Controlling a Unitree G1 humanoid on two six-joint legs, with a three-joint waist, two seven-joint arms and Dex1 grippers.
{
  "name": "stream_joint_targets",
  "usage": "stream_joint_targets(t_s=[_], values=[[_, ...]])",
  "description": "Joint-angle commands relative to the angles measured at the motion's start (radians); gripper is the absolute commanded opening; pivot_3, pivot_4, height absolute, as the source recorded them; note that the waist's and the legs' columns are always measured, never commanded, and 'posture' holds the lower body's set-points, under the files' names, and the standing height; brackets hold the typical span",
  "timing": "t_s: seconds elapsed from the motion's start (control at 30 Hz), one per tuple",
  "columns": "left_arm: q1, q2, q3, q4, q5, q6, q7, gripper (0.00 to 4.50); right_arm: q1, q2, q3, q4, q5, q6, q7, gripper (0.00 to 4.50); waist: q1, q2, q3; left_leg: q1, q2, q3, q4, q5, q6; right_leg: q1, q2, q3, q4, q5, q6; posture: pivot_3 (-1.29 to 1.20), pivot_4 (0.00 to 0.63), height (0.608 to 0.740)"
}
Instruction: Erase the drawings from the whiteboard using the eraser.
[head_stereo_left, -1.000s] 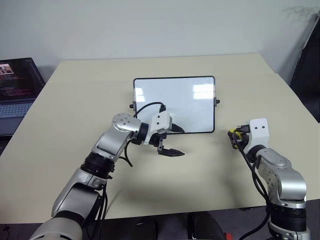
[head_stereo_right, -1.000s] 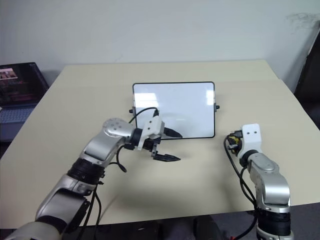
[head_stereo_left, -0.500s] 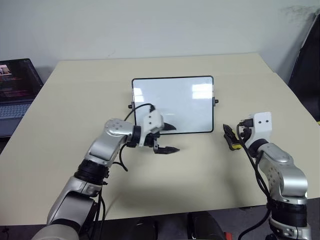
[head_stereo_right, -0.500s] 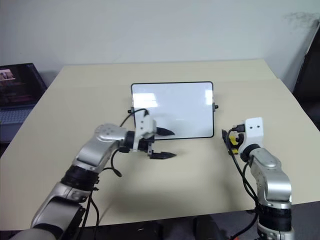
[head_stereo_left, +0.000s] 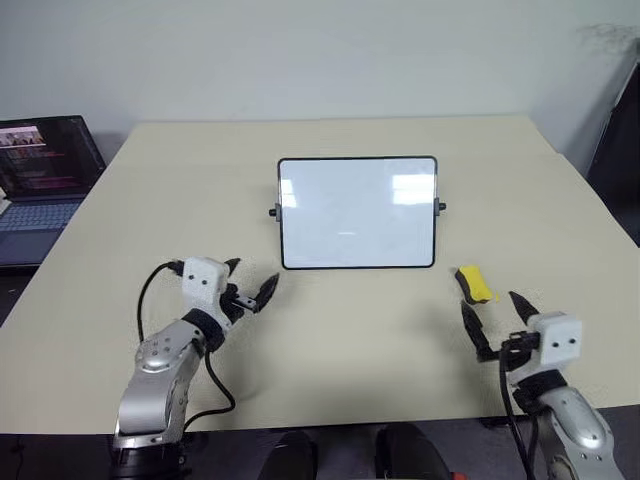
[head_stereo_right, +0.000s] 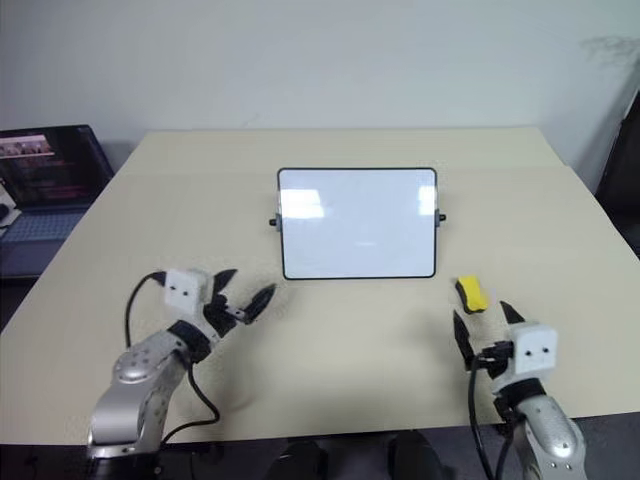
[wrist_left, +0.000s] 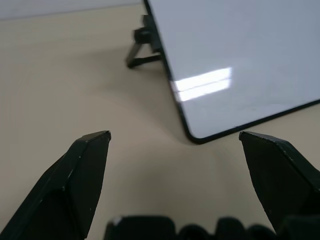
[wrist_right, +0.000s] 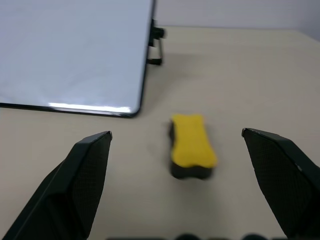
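Whiteboard (head_stereo_left: 357, 212) clean, propped mid-table (head_stereo_left: 400, 330). Both arms low, level: left gripper (head_stereo_left: 250, 290) spread, empty; right gripper (head_stereo_left: 495, 322) spread behind eraser (head_stereo_left: 476, 283). Laptop (head_stereo_left: 40, 185) far left.

Beige table (head_stereo_left: 330, 330), pale wall (head_stereo_left: 300, 60)

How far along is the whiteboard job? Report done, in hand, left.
Done: the whiteboard looks wiped, with no drawings on its white face. The eraser lies on the table right of the board, yellow side up. In hand: nothing; the left gripper and right gripper are open and empty. Left: nothing visible.
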Motion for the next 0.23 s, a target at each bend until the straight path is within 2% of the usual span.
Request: stream_joint_targets(t_s=[0.03, 0.23], values=[[0.029, -0.026, 0.034, -0.033, 0.021, -0.062, 0.076, 4.50, 0.033, -0.007, -0.021, -0.016, 0.029, -0.042, 0.009, 4.47, -0.001, 0.000, 0.000, 0.000, 0.000, 0.000, 0.000, 0.000, 0.000, 0.000, 0.000, 0.000, 0.000, 0.000, 0.000, 0.00, 0.150, 0.740], [0.046, -0.078, 0.006, -0.029, 0.049, -0.070, 0.168, 4.50, 0.012, -0.089, -0.072, 0.045, 0.044, -0.017, 0.036, 4.47, -0.001, 0.000, 0.000, 0.000, 0.000, 0.000, 0.000, 0.000, 0.000, 0.001, 0.001, -0.001, -0.001, 0.000, 0.000, 0.00, 0.150, 0.740]])
